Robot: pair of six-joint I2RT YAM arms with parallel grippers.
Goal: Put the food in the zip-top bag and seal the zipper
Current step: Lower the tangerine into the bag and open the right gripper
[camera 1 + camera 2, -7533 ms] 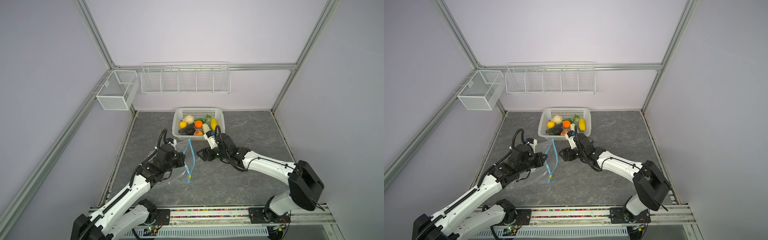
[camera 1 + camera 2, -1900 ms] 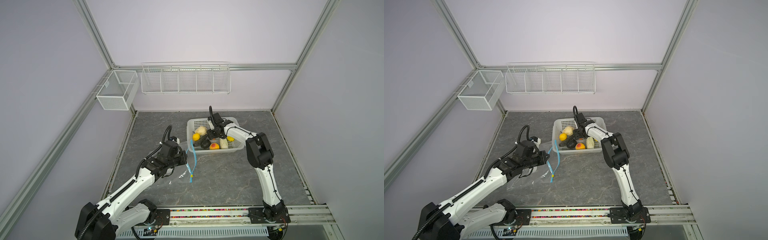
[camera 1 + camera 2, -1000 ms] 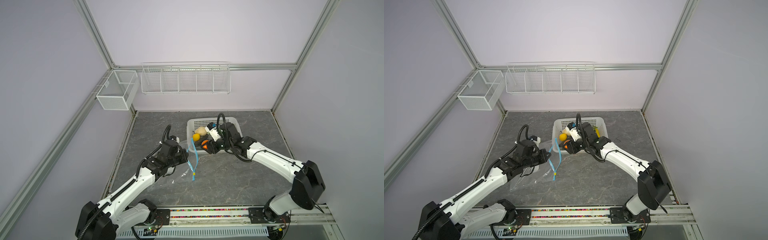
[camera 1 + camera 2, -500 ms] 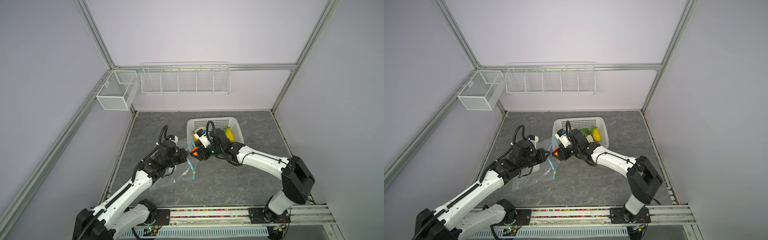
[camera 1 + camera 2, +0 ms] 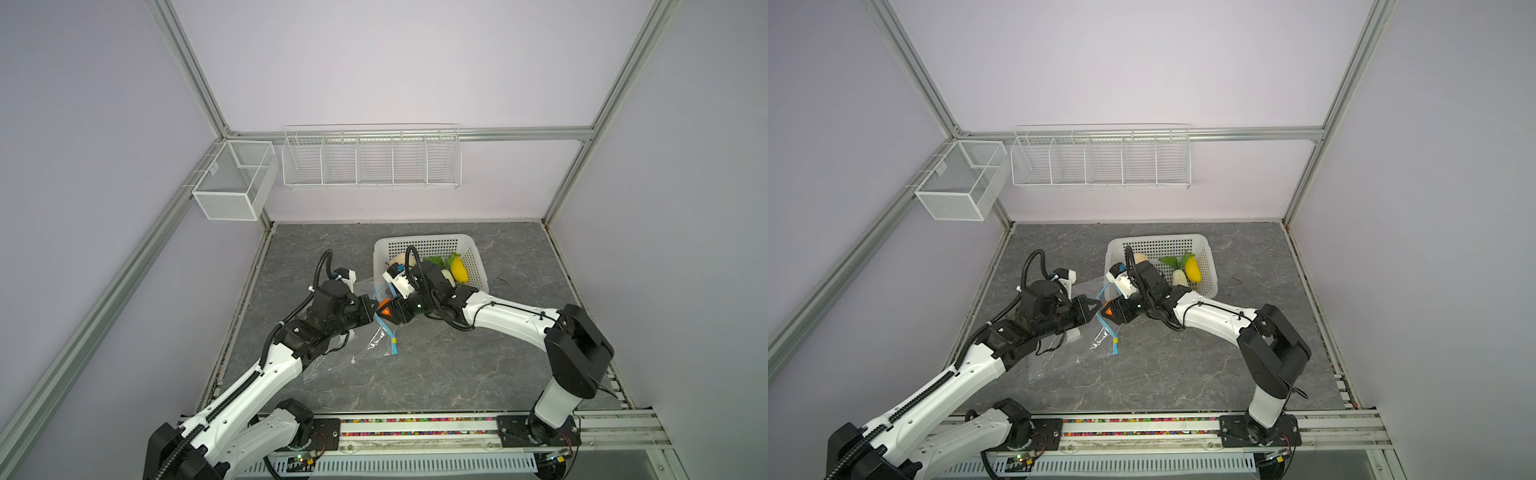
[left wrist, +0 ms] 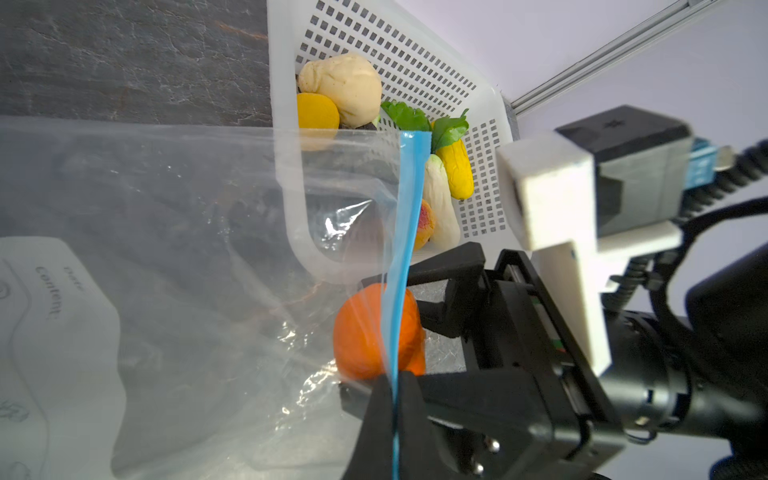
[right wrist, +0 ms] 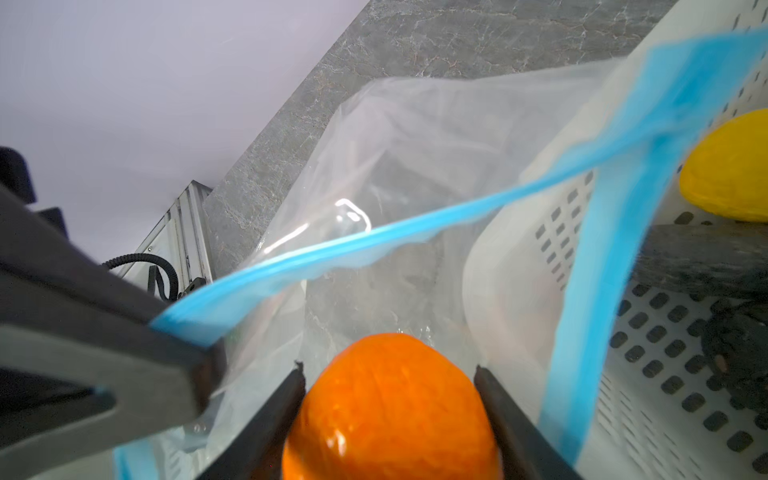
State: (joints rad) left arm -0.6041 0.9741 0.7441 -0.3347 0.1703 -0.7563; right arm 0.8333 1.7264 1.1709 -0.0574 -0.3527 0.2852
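Note:
The clear zip-top bag (image 5: 332, 353) (image 5: 1059, 353) lies left of centre with its mouth lifted. My left gripper (image 5: 376, 309) (image 6: 392, 380) is shut on the blue zipper (image 6: 409, 208) (image 7: 374, 237) strip and holds the mouth open. The yellow slider (image 5: 394, 340) hangs at the strip's low end. At the bag's mouth my right gripper (image 5: 384, 316) (image 7: 386, 370) is shut on an orange piece of food (image 6: 361, 332) (image 7: 390, 407). The rest of the food sits in the white basket (image 5: 428, 241): a beige knobbly piece (image 6: 340, 87), yellow pieces (image 6: 318, 111) (image 5: 459, 269), a white one with green leaves (image 6: 440, 208), a peach one (image 6: 426, 222).
The perforated basket (image 5: 1158, 240) stands just behind the right wrist, its near corner against the bag's mouth. A wire rack (image 5: 370, 158) hangs on the back wall and a mesh box (image 5: 232, 183) on the left wall. The arms' base rail (image 5: 415, 426) runs along the front edge.
My right gripper has come out of the basket with the orange piece and moved left to the bag's mouth. The left gripper keeps its hold on the zipper strip.

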